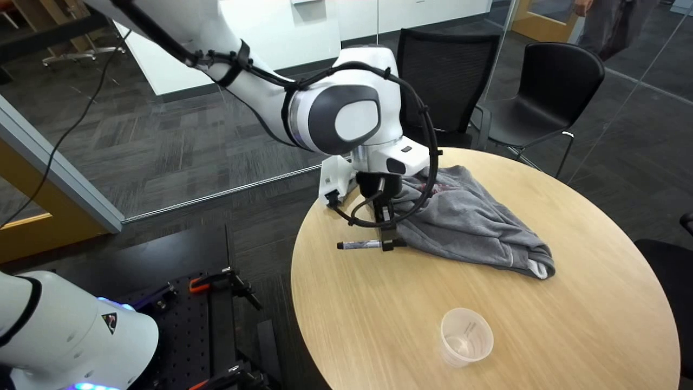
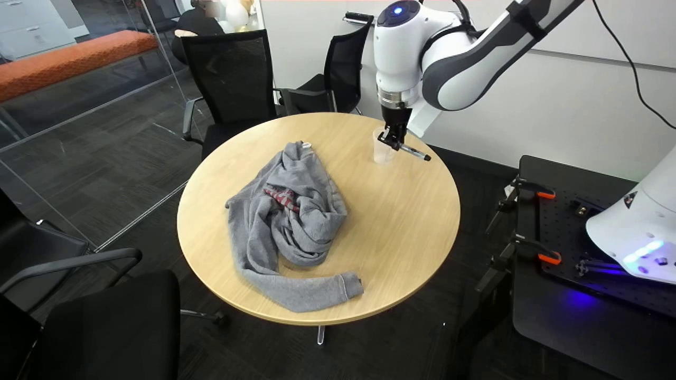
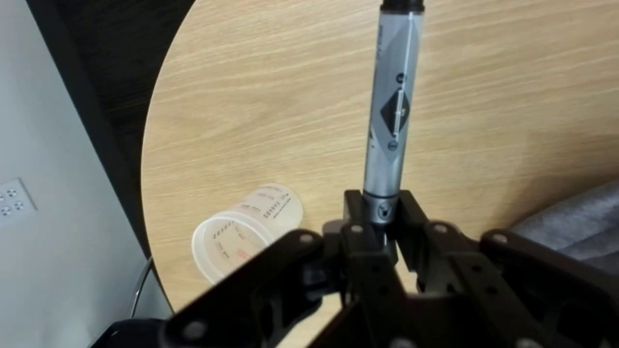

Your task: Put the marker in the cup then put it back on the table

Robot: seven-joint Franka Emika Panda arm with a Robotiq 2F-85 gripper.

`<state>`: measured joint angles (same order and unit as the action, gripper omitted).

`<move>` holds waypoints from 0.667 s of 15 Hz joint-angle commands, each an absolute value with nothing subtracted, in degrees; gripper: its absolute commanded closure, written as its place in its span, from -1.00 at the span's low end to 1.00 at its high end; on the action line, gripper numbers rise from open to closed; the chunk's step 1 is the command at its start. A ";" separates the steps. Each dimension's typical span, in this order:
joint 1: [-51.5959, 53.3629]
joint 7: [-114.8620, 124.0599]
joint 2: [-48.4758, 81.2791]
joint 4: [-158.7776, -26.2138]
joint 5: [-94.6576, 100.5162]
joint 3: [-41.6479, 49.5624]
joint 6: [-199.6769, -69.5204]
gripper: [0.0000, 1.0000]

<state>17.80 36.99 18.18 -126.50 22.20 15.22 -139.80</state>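
Marker (image 3: pixel 392 108) crosswise in the gripper (image 3: pixel 379 209)

This appears to be an office, with black mesh-backed chairs (image 2: pixel 237 84) beside the round table (image 2: pixel 391 232), dark carpet (image 2: pixel 401 340) beneath it, a glass wall (image 1: pixel 189 141) near it and, well apart from it, seen through glass, an orange bench (image 2: pixel 79 63) and white drawers (image 2: pixel 31 37).
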 commanded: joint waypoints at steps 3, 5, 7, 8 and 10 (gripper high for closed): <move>21.72 61.35 17.61 -127.02 37.35 18.18 -144.20 0.90; 23.81 70.78 17.94 -126.36 42.94 20.41 -144.64 0.90; 25.57 80.18 17.95 -125.88 48.82 21.99 -143.74 0.90; 26.42 84.91 18.00 -125.58 51.92 22.77 -143.02 0.90; 27.56 93.33 18.34 -124.92 57.16 24.00 -141.39 0.90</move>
<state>24.96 83.03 18.24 -125.96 51.13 21.40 -143.43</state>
